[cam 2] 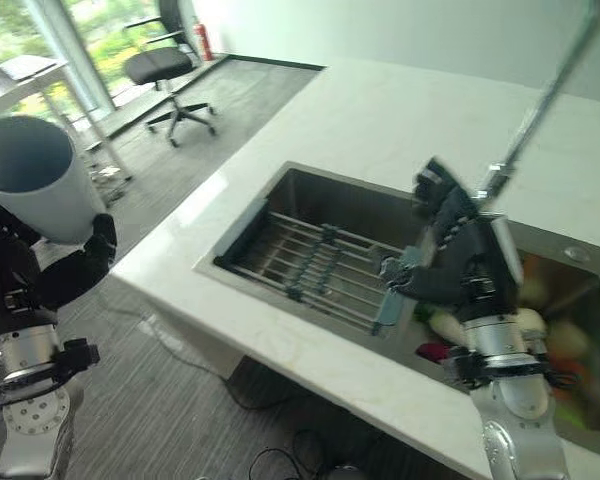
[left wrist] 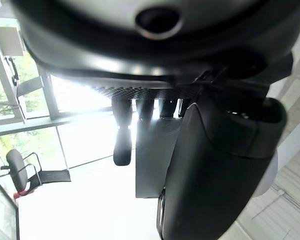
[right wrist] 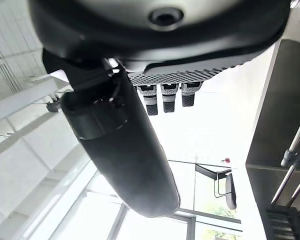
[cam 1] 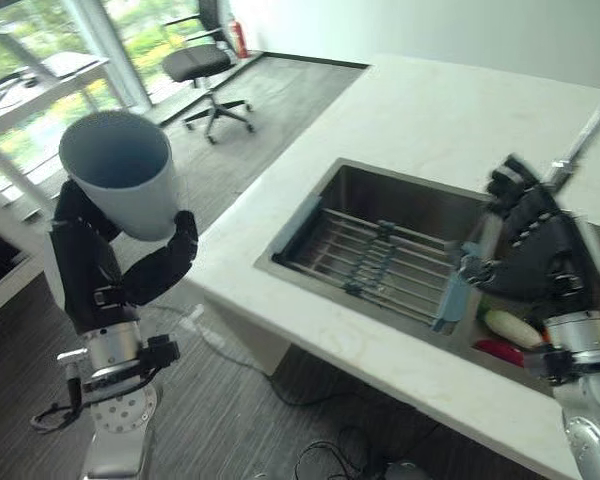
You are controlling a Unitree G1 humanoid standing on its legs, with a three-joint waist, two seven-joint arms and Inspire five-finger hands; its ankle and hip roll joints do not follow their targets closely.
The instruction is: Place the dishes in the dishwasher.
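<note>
The left hand point(cam 1: 150, 270) holds one cup point(cam 1: 122, 172), a smooth, matte, pale grey-blue cone with a wide round mouth. It is lifted and tilted out over the grey striped carpet floor point(cam 1: 260, 120), well apart from the desk point(cam 1: 430, 120). The dark fingers and thumb are wrapped round the cup's narrow lower end.

The desk is a smooth white slab with a rounded corner. Set into it is one steel sink point(cam 1: 400, 200) with straight walls. Across the sink lies one rack point(cam 1: 380, 265) of parallel metal rods with blue-grey end pieces.

The right hand point(cam 2: 460, 260) hangs above the rack's right end, its fingers relaxed and spread, grasping nothing. Beside it in the sink lie blurred vegetables point(cam 1: 510, 335), white and red among them. A thin metal faucet point(cam 2: 545, 100) rises behind. One black swivel chair point(cam 1: 205, 65) stands by the window.
</note>
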